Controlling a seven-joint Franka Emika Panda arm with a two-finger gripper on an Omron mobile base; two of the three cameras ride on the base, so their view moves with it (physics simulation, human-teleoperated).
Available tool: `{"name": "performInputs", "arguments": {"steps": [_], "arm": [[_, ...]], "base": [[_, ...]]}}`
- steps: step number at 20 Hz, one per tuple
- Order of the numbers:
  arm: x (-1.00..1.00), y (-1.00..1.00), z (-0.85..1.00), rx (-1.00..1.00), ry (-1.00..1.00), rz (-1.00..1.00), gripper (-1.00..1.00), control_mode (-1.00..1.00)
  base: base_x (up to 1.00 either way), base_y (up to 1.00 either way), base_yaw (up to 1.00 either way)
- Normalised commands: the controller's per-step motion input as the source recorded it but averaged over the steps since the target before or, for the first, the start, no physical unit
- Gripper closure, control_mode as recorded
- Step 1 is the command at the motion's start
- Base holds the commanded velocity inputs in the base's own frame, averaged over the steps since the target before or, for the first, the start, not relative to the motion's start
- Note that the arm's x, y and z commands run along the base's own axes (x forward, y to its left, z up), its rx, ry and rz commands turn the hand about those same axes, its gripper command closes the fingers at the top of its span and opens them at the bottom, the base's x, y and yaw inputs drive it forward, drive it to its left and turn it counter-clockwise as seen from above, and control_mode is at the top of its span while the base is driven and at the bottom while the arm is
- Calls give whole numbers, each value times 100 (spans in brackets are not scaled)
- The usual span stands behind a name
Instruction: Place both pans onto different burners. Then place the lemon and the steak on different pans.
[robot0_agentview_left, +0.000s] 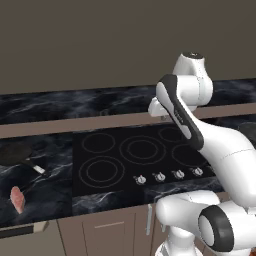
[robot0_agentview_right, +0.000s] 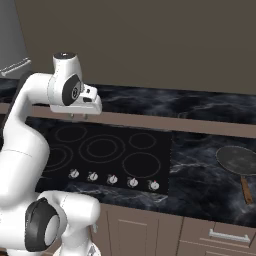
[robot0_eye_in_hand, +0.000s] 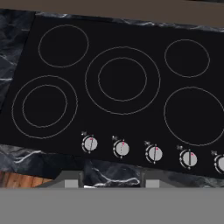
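Gripper (robot0_agentview_right: 78, 116) hangs above the near part of the cooktop (robot0_eye_in_hand: 131, 26), holding nothing; whether its jaws are parted cannot be told. Burners (robot0_eye_in_hand: 122, 80) lie bare. Black pan (robot0_agentview_left: 14, 152) and steak (robot0_agentview_left: 18, 199) sit on the left counter, grey pan (robot0_agentview_right: 239, 161) on the right counter.

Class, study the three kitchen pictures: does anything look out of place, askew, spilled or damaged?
Nothing is spilled or damaged. One oddity: the pinkish-red raw steak slab lies straight on the dark marble counter, left of the glossy black glass cooktop. Both pans, small black and wide dark grey, sit on the counter.
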Motion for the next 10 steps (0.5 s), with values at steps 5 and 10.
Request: {"name": "performInputs", "arguments": {"steps": [5,10], "arm": [[0,7,-3,0,0,0,-100,-100],[-4,37,-7,0,0,0,-100,-100]], "base": [[0,0,0],[0,0,0]]}}
